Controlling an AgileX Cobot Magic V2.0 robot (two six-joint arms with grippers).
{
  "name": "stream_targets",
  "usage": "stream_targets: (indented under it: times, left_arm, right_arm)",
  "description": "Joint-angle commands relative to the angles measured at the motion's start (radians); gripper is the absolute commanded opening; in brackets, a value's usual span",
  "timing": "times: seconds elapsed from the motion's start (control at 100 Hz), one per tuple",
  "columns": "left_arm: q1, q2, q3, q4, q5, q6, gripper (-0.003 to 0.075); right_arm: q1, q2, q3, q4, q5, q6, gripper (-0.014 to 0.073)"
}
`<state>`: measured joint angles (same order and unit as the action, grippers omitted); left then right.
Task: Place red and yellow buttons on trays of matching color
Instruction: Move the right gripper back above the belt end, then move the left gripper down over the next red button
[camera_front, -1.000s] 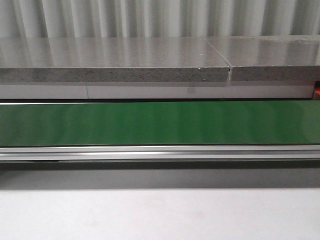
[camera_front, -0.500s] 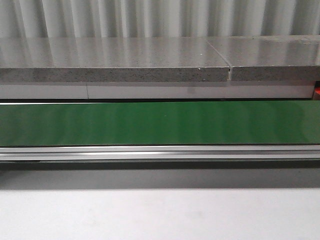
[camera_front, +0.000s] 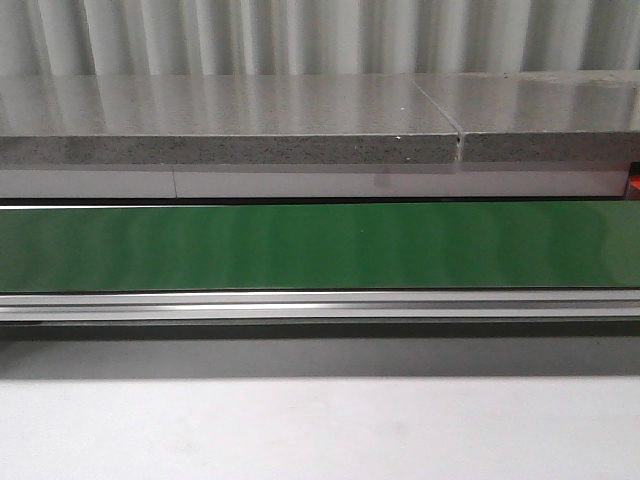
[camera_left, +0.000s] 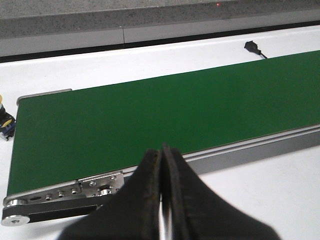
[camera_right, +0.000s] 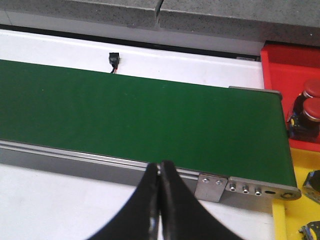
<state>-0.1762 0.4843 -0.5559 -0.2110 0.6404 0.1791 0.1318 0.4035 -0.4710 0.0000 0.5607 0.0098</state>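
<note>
Red buttons (camera_right: 309, 107) — in red tray (camera_right: 290, 65).

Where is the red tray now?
In the right wrist view, the red tray lies past the green belt's end, holding red buttons, beside the yellow tray.

Front view low, facing belt (camera_front: 320, 245) (shared); wrist views angled above.

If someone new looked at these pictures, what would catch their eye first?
The bare green belt spanning the whole front view. Next, the red tray past its end in the right wrist view, holding red buttons, with a yellow tray beside it. Both grippers, left and right, are shut.
</note>
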Motion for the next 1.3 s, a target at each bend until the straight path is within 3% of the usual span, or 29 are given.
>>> stream_targets:
  times: [0.0, 0.35, 0.8, 0.89, 1.06, 1.11, 1.29]
  left_arm:
    - [-0.009, 0.01, -0.027, -0.022, -0.077, 0.001, -0.002]
    - [0.043, 0.226, -0.201, -0.018, -0.071, -0.064, -0.002]
    - [0.386, 0.556, -0.4, -0.018, 0.109, -0.098, -0.0011]
    - [0.445, 0.602, -0.42, -0.018, 0.13, -0.098, 0.0079]
    - [0.517, 0.673, -0.438, 0.009, 0.155, -0.098, 0.0447]
    - [0.533, 0.693, -0.438, 0.009, 0.162, -0.098, 0.0522]
    - [0.596, 0.791, -0.46, 0.013, 0.227, -0.119, 0.0543]
  right_arm:
    - [0.0, -0.003, -0.024, 0.0, -0.058, -0.01, -0.0071]
    - [0.0, -0.003, -0.024, 0.0, -0.031, -0.01, -0.0071]
    - [0.0, -0.003, -0.024, 0.0, -0.031, -0.01, -0.0071]
    - [0.0, -0.003, -0.024, 0.0, -0.031, -0.01, -0.0071]
    - [0.0, -0.003, -0.024, 0.0, -0.031, -0.01, -0.0071]
    - [0.0, -0.003, -0.024, 0.0, -0.031, -0.01, -0.0071]
    - [0.0, -0.003, -0.024, 0.0, -0.031, -0.01, -0.0071]
